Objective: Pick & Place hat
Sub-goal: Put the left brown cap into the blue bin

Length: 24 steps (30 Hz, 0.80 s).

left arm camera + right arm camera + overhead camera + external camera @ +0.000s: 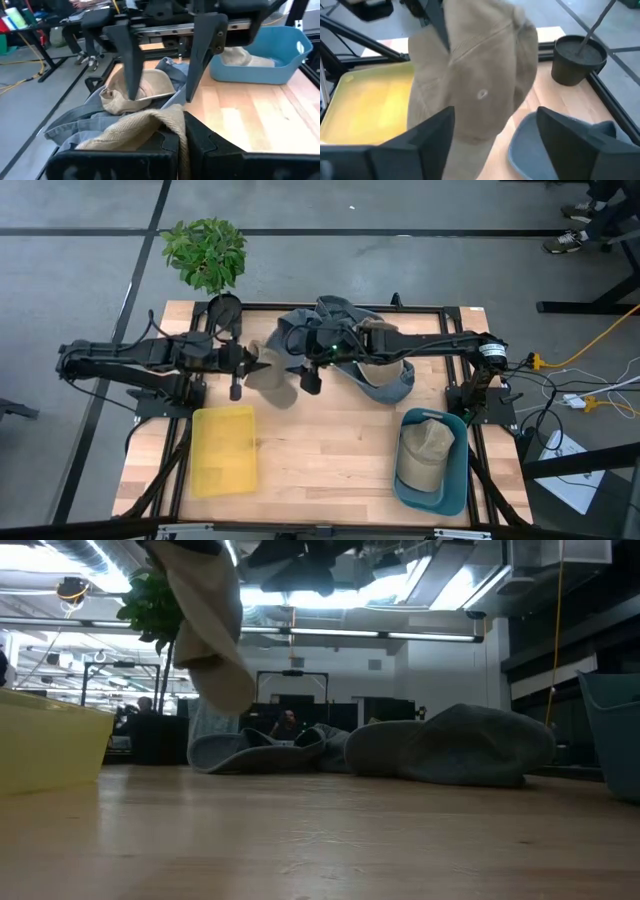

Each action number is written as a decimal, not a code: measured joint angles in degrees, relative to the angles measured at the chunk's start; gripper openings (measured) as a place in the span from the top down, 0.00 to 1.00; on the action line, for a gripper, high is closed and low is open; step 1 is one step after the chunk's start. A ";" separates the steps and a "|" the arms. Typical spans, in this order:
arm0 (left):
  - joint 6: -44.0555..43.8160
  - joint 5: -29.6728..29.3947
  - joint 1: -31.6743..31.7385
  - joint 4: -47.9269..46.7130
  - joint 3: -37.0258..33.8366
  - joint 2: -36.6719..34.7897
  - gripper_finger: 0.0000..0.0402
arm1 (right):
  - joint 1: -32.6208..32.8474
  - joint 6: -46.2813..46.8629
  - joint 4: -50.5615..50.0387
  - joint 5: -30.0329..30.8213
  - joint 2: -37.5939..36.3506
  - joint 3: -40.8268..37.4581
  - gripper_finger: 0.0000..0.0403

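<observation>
A tan hat hangs above the middle of the wooden table, clear of the surface, pinched at one edge by the left gripper, whose fingers are pressed together on the fabric; in the low view the hat droops from the top of the picture with its lowest fold well above the tabletop. The right gripper sits just beside the hat on its other side, fingers spread apart with the cloth hanging ahead of them — touching neither finger as far as the right wrist view shows. Behind the two grippers lies a heap of grey-blue hats and one more tan one, resting on the table's far half. At the near left stands a yellow bin, its floor bare in the high view. At the near right stands a blue bin holding a tan hat that fills most of its interior. A potted green plant stands at the table's far left corner — its dark pot shows in the right wrist view.
</observation>
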 joint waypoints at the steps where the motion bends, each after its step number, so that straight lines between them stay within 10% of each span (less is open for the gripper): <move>1: 0.84 0.04 -0.20 0.00 0.00 0.07 0.99 | 0.00 0.00 0.40 0.00 0.00 0.00 0.27; 24: 41.00 10.27 -3.66 6.63 0.00 0.72 0.99 | 0.00 0.68 2.72 -8.52 0.00 0.00 0.18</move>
